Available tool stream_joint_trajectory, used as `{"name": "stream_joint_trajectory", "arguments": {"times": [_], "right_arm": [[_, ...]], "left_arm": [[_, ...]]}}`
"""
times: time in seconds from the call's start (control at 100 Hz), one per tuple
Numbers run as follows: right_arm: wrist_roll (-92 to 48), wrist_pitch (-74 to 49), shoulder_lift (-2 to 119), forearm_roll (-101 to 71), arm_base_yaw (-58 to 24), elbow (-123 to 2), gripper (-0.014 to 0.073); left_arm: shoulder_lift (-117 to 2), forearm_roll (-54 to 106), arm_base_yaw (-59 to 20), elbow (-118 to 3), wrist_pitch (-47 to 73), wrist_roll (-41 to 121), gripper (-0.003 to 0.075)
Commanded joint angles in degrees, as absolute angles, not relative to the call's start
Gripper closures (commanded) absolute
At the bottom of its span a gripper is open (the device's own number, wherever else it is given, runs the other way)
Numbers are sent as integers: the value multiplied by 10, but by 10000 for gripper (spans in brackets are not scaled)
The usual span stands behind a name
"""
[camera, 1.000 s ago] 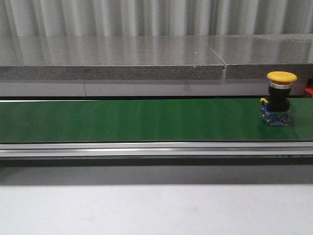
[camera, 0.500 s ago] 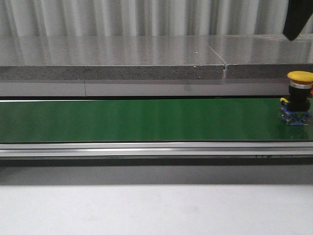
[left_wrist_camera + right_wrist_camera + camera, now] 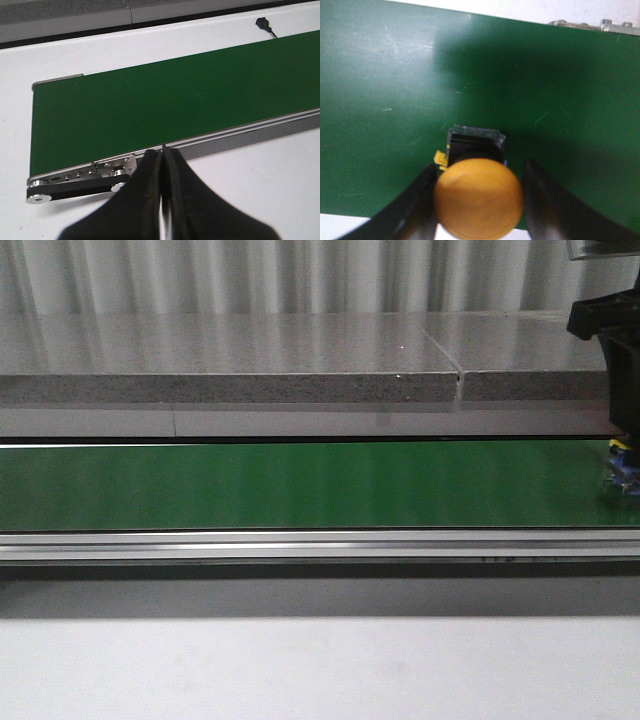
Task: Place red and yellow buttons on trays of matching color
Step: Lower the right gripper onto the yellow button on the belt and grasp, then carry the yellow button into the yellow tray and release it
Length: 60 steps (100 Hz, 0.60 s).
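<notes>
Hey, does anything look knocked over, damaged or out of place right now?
Nothing stands out. The yellow button stands upright on the green belt, between the open right tool fingers. No spill or damage shows.

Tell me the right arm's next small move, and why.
Probably close the jaws on the yellow button. In the right wrist view the right gripper straddles its cap, one finger on either side, jaws open, with the button standing upright on the green belt. In the front view it is nearly off the right edge, so gripping before lifting seems wise.
</notes>
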<state>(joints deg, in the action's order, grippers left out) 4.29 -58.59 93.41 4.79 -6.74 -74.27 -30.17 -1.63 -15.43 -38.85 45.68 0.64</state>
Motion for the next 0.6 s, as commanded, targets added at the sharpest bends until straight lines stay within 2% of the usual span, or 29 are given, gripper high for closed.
{"name": "stream_joint_trajectory", "arguments": {"times": [0.0, 0.07, 0.59], "right_arm": [[40, -576, 910, 47, -64, -756, 382], [41, -570, 906, 46, -64, -756, 412], [65, -585, 777, 46, -63, -756, 411]], "left_arm": [[-304, -11, -158, -404, 416, 0, 741], [-304, -11, -158, -404, 416, 0, 741], [-304, -11, -158, -404, 416, 0, 741]]}}
